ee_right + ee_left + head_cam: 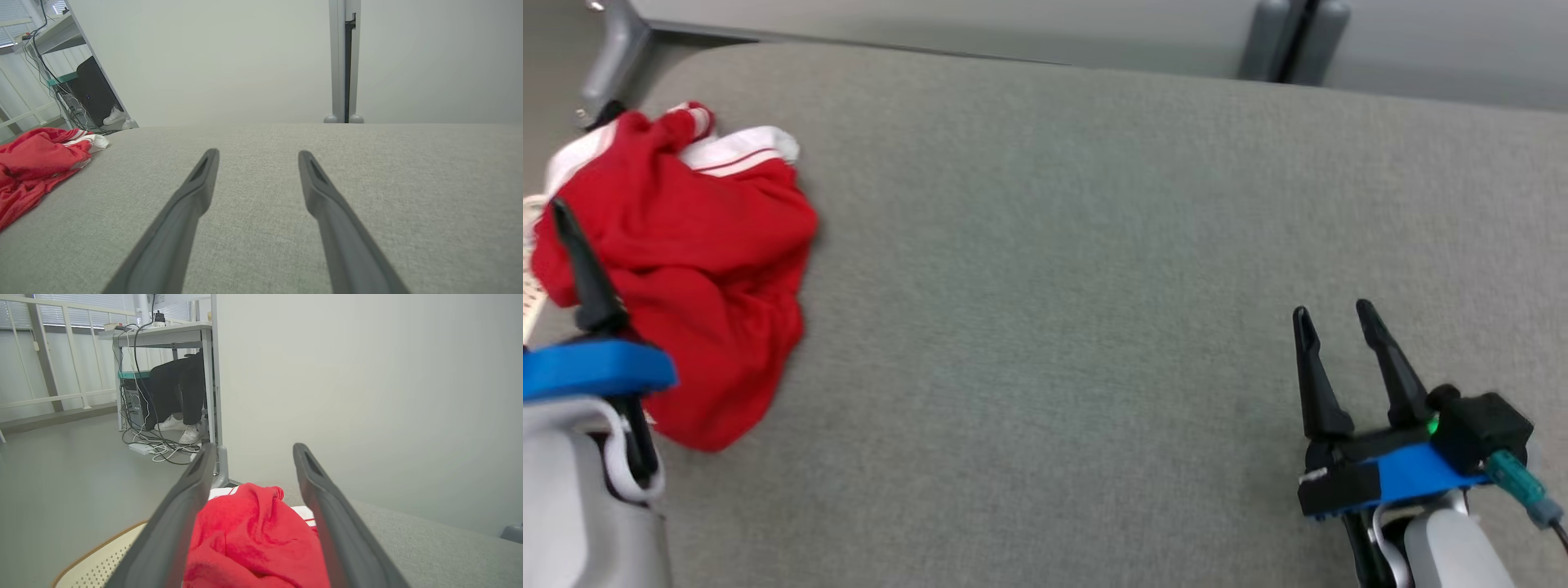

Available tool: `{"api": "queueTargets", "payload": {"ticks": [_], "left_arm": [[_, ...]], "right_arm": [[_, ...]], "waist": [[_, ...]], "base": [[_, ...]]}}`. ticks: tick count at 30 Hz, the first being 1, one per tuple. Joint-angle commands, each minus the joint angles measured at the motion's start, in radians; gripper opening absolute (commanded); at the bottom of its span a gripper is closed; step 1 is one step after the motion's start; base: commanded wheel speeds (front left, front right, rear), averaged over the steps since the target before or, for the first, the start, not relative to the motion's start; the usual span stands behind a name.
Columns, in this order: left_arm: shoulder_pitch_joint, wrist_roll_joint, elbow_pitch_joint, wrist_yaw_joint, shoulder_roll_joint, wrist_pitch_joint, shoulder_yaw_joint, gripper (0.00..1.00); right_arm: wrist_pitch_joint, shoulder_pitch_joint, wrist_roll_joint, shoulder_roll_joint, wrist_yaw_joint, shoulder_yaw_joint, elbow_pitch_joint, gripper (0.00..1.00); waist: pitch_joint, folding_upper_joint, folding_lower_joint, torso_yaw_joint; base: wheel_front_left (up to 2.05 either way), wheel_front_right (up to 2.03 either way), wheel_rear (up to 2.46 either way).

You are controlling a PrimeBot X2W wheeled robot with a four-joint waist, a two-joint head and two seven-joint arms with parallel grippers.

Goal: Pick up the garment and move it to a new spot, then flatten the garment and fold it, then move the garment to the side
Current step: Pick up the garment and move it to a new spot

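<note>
Left gripper (254, 457) hung released, its two dark fingers splayed over the garment (703, 269). Red cloth showed between them in the left wrist view, though I couldn't tell whether they touched it. At the lower right of the head view the right gripper (1331, 312) was likewise spread and empty above the grey woven surface (1054, 286), well apart from the garment. The garment lay crumpled at the left of that frame, a soft red heap. Its long axis ran roughly top to bottom, with the white, red-striped band at the upper end. The left wrist view gave me a cream perforated panel (102, 555) with a brown rim at lower left. At upper left it showed a desk (163, 332), tangled cables (155, 445) and a person's legs (179, 392) in dark trousers and white shoes.
</note>
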Motion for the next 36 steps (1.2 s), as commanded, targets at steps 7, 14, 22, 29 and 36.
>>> {"api": "queueTargets", "payload": {"ticks": [7, 14, 22, 29, 36], "left_arm": [[-0.14, -0.007, 0.17, -0.012, 0.088, -0.002, 0.055, 1.0], [-0.266, -0.024, 0.406, -0.041, 0.178, 0.058, 0.05, 1.0], [-0.355, -0.038, 0.633, -0.073, 0.223, 0.21, 0.004, 1.0], [-0.384, -0.054, 0.75, -0.087, 0.232, 0.282, -0.024, 0.04], [-0.403, -0.032, 0.759, -0.093, 0.256, 0.188, -0.075, 0.0]], "right_arm": [[-0.003, -0.031, -0.039, -0.028, 0.0, -0.015, -0.071, 1.0], [-0.003, -0.034, -0.052, -0.048, 0.0, -0.027, -0.124, 1.0], [-0.003, -0.043, -0.055, -0.046, 0.0, -0.017, -0.146, 1.0], [-0.003, -0.05, -0.051, -0.043, 0.0, -0.011, -0.135, 1.0], [-0.003, -0.034, -0.023, -0.028, 0.0, -0.004, -0.106, 1.0]], "waist": [[0.09, -0.0002, -0.0001, -0.064], [0.161, -0.0002, -0.0001, -0.093], [0.197, -0.0002, -0.0001, -0.112], [0.183, -0.0002, -0.0001, -0.118], [0.121, -0.0002, -0.0001, -0.124]], "base": [[0.0, 0.0, 0.0], [0.0, 0.0, 0.0], [0.0, 0.0, 0.0], [0.0, 0.0, 0.0], [0.0, 0.0, 0.0]]}}
